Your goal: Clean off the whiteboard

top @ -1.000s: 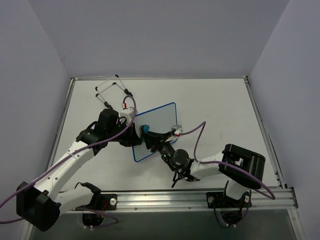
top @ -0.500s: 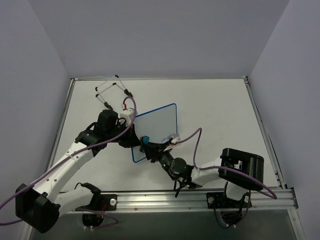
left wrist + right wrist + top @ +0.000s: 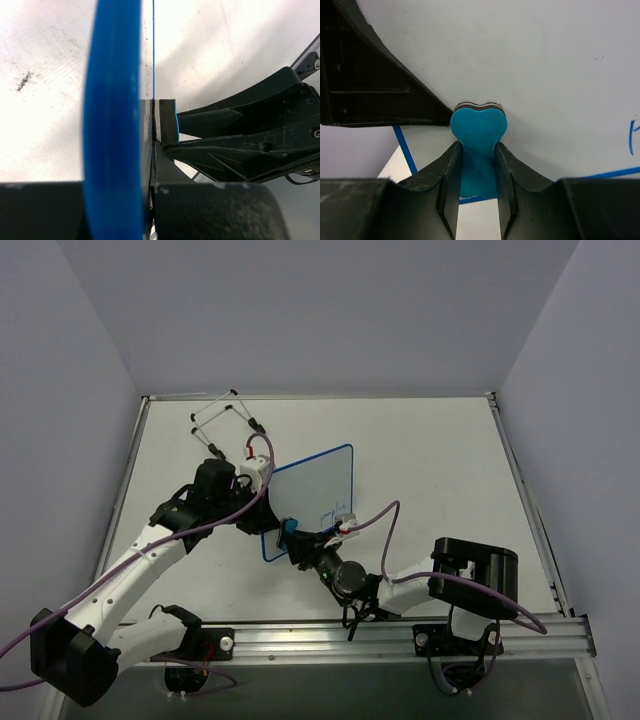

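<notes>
Whiteboard (image 3: 315, 495) sits left of the middle of the table (image 3: 430, 470), between the two arms, raised at a slant instead of lying flat; whether its lower edge touches the tabletop I cannot tell. The left gripper (image 3: 256, 512) has the board by its left edge, jaws closed tight on the blue frame (image 3: 112, 115), which the left wrist camera sees edge-on as a thick blue band running up from between the fingers. The right gripper (image 3: 477, 150) comes in from the near side and is clamped on a small blue eraser (image 3: 478, 135), both fingers squeezing its waist so that the rounded head bulges out above them. The dark felt side of the eraser is pressed against the white face, close to the board's near left corner, just beside the left gripper's finger. A few blue pen marks (image 3: 631, 137) show on the board to the right of the eraser. A thin wire easel (image 3: 225, 420) lies at the far left of the table, apart from the board.
</notes>
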